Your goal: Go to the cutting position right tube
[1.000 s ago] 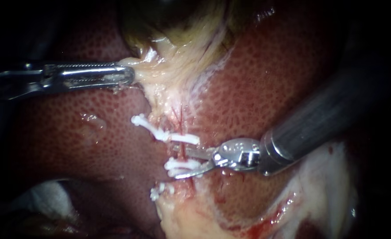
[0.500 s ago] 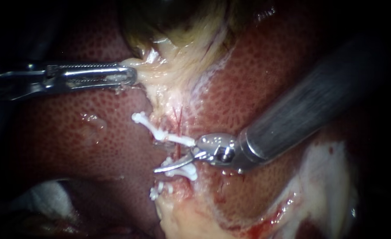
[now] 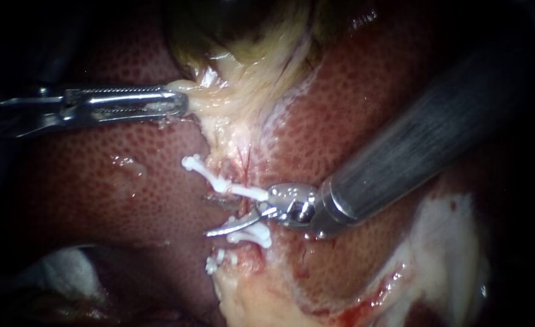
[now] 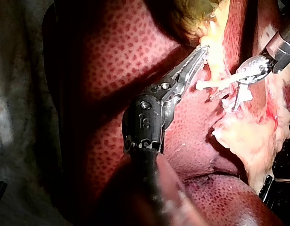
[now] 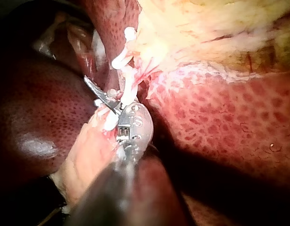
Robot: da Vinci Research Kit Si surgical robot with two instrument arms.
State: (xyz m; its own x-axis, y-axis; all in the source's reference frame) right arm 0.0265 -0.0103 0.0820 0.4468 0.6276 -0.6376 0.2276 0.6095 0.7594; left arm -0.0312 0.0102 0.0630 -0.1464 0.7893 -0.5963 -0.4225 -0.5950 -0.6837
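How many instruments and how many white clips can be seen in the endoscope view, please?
Instruments: 2, the left instrument, jaws shut on pale tissue, and the right instrument, jaws open
White clips: 3, the upper clip, the middle clip, the lower clip
Total: 5

The left instrument [image 3: 176,103] comes in almost level from the left. Its long, slim jaws lie together and pinch a bit of pale tissue [image 3: 202,97] at their tips. The right instrument [image 3: 222,213] slants down from the upper right on a thick dark shaft, and its short metal wrist is turned toward the left. Its two thin curved blades stand apart in a narrow V, one above the other, with both tips pointing left.
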